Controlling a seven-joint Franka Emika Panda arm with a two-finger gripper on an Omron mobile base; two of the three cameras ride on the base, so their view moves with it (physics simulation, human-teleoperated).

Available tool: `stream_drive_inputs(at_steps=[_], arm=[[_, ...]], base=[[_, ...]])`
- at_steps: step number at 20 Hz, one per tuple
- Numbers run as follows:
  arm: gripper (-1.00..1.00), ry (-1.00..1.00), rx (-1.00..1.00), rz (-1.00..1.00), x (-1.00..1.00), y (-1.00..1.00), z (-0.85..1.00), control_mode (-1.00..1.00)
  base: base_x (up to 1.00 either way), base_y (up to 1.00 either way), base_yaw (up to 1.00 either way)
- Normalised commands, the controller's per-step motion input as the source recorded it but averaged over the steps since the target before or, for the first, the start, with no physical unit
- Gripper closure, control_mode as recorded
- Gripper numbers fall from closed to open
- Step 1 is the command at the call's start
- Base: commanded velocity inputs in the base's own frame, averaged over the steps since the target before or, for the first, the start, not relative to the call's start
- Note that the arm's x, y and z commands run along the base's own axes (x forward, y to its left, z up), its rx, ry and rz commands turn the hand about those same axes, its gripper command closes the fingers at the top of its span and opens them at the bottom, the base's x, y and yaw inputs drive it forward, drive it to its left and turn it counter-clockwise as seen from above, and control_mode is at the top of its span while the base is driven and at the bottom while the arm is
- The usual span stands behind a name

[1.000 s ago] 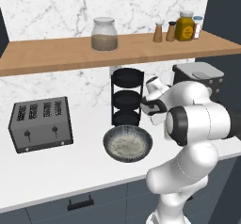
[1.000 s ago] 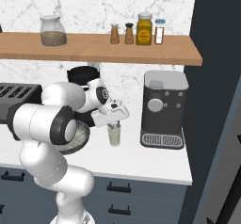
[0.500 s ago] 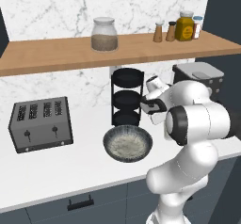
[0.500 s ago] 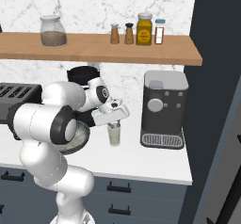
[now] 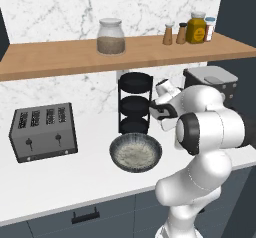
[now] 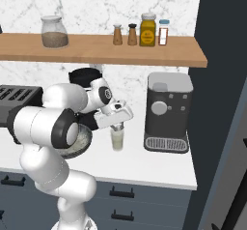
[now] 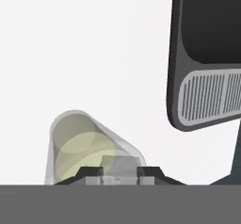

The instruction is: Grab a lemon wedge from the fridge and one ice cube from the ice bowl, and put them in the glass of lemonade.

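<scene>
Pincer (image 7: 119, 172) with ice cube (image 7: 117, 165) over glass of lemonade (image 7: 80, 148)

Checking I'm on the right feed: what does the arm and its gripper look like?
A glossy white arm of rounded segments with dark grey joint rings. The gripper has a white boxy hand and two small dark finger tips. No cables visible.

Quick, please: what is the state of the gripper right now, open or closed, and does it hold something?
Gripper: closed on a small pale ice cube between its fingertips, directly above the glass of lemonade.
</scene>
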Motion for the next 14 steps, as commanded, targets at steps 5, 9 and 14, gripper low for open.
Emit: stream_drive_inputs(at_steps=[5, 9, 14], arm=[[1.0, 0.03, 0.0, 0.0, 0.0, 0.0, -0.06, -1.0], [1.0, 0.02, 0.0, 0.0, 0.0, 0.0, -0.13, -1.0], [1.0, 0.01, 0.0, 0.0, 0.0, 0.0, 0.0, -1.0]], base=[[0.0, 0.0, 0.0], [0.0, 0.0, 0.0], [0.0, 0.0, 0.0]])
